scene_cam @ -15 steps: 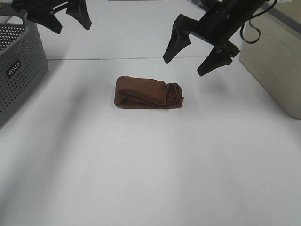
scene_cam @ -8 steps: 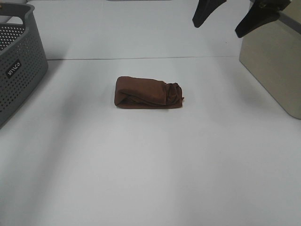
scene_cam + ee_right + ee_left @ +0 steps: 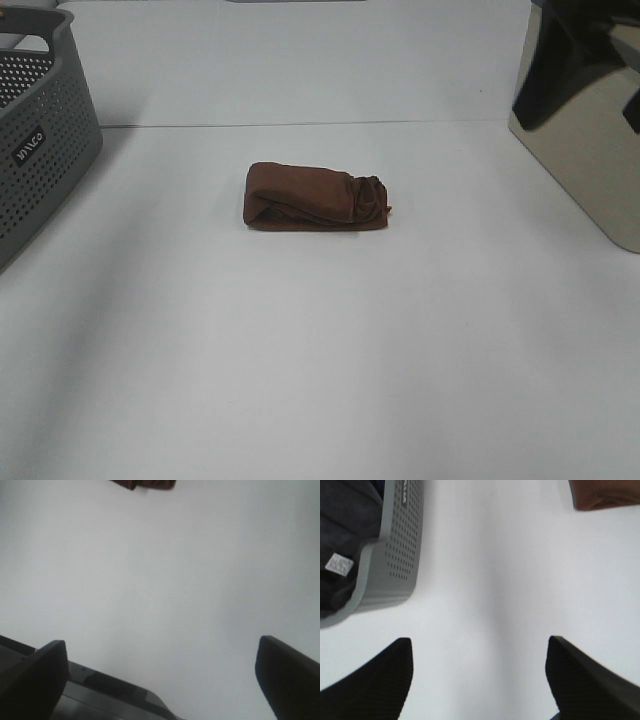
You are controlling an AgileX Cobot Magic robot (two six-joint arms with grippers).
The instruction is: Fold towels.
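White table [image 3: 320, 380] fills almost the whole exterior high view, and most of it is bare. At the left edge of the frame stands a grey perforated basket [image 3: 40, 150]; in the left wrist view it contains dark cloth with a small white tag [image 3: 339, 564], so it probably serves for storing laundry. At the right edge sits a beige box [image 3: 590, 150], partly covered by a dark shape that I judge to be part of the right arm.

Smaller than these, the towel [image 3: 316, 197] lies a little above the middle of the frame, well apart from the basket and the box. It is dark reddish-brown and already folded into a compact, thick rectangle. Its left end is smooth and rounded, while its right end is bunched and wrinkled, so the fold looks finished but not very neat.

The left gripper [image 3: 480, 677] has its jaws spread wide over bare table near the basket, holding nothing. The right gripper [image 3: 162, 675] is also spread wide and empty, with only a corner of the towel at the top edge of its view. Both are far from the towel, which suggests the folding is done.
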